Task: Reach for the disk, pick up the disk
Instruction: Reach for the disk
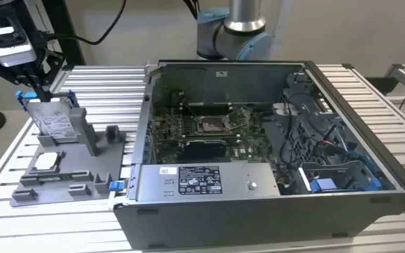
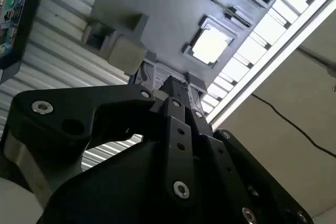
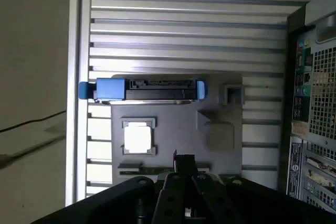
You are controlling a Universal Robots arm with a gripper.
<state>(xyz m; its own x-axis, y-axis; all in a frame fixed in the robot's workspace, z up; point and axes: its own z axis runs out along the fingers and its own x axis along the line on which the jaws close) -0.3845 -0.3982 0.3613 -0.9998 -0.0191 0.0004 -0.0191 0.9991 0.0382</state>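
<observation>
disk (image 1: 53, 122) upright in holder (image 1: 83, 164) | case (image 1: 259, 221) on exterior view's right

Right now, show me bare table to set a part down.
The slatted table is bare beyond the grey fixture, up to the computer case, and in a strip before the fixture. Bare slats also run along the case on the exterior view's right. The fixture is crowded: the disk, the chip, the gripper above.

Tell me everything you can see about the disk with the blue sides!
The disk is a flat silver-grey metal rectangle with a white label on its face and blue plastic rails along its edges. It stands nearly upright on edge in a slot of the grey holder. The gripper hangs just above its top edge; whether they touch is unclear.
</observation>
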